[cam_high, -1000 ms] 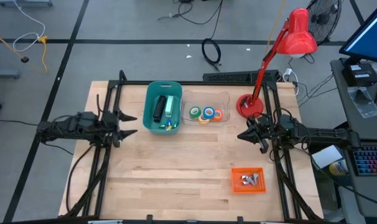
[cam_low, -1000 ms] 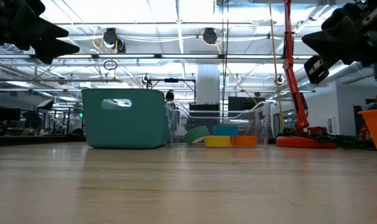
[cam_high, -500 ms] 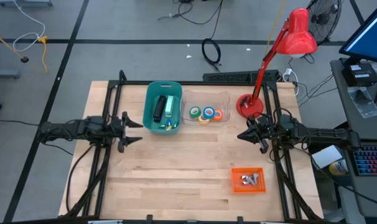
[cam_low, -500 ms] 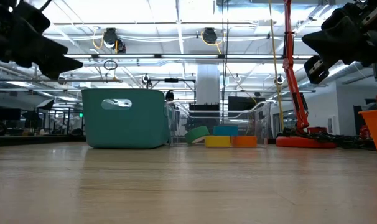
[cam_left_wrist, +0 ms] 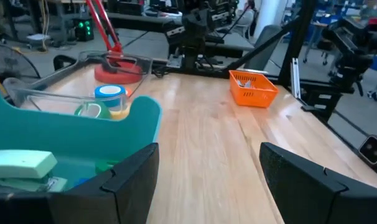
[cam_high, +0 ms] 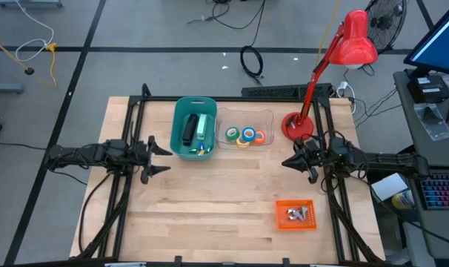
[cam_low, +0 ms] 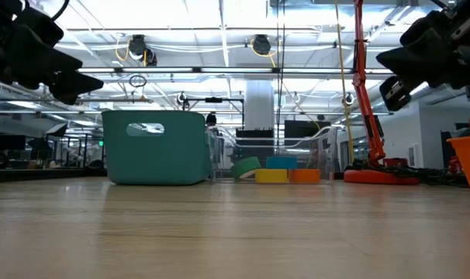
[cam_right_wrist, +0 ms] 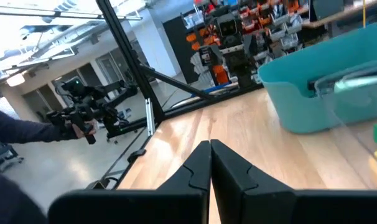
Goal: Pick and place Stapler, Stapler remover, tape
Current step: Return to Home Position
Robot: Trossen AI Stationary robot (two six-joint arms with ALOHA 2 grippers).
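Left gripper [cam_high: 161, 159] hung over the left part of the table [cam_high: 210, 193], fingers spread apart and empty, just short of the teal bin [cam_high: 177, 111]. Right gripper [cam_high: 285, 162] hung near the red lamp base [cam_high: 297, 126], fingers pressed together, holding nothing. Four tape rolls [cam_high: 246, 136] lay inside the transparent bin [cam_high: 267, 119], touching the teal bin, which held the staplers [cam_high: 189, 131]. Staple removers [cam_high: 295, 214] lay in the orange basket [cam_high: 281, 222].

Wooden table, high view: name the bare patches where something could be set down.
Widest: the middle of the wooden table, between the left tool and right tool, down to the orange mesh basket and beside it. Crowded: the row of teal plastic bin, clear plastic bin and red lamp base.
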